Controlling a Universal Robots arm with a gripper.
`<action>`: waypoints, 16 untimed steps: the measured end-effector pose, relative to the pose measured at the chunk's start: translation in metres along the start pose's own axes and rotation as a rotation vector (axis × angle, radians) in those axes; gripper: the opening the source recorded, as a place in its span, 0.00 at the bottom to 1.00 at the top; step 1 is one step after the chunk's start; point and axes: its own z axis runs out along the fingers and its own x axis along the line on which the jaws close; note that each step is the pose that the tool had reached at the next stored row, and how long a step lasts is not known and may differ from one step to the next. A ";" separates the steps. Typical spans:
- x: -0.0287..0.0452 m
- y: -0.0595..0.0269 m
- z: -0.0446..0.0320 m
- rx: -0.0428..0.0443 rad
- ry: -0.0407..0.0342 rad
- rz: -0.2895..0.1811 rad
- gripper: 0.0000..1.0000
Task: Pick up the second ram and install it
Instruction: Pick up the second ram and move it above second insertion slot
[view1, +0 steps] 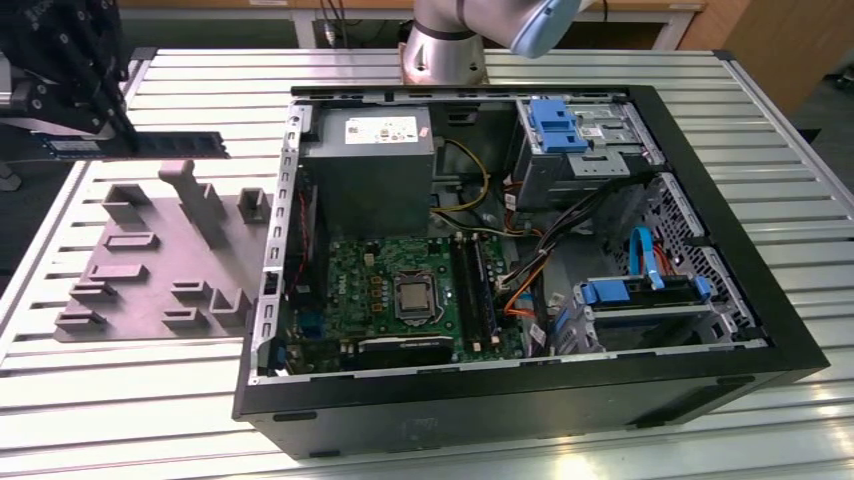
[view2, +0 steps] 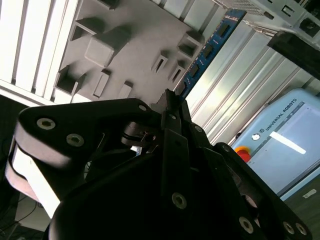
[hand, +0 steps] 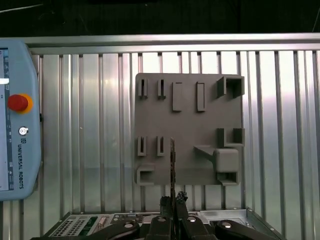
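The second ram (view1: 160, 145) is a long dark stick held level in the air above the grey fixture block (view1: 160, 255), at the exterior view's upper left. My gripper (view1: 83, 138) is shut on the middle of it. The first wrist view shows the ram (hand: 172, 162) edge-on, rising from between the fingertips of the gripper (hand: 173, 200) over the fixture block (hand: 190, 130). In the second wrist view the ram (view2: 205, 50) stretches away from the gripper (view2: 171, 102). The green motherboard (view1: 387, 290) with its long black slots (view1: 474, 290) lies inside the open computer case (view1: 534, 400).
The case takes up the table's middle and the exterior view's right, with a power supply (view1: 367, 150), blue drive brackets (view1: 641, 292) and loose cables (view1: 534, 290) inside. A teach pendant (hand: 17, 115) lies beside the fixture block. The arm's base (view1: 447, 50) stands behind the case.
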 end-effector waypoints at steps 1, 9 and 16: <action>-0.0001 -0.0019 0.0000 0.0000 0.0000 0.000 0.14; -0.0007 -0.0176 -0.0003 0.0001 -0.0001 0.000 0.14; -0.0012 -0.0322 -0.0007 0.0001 0.0000 0.000 0.14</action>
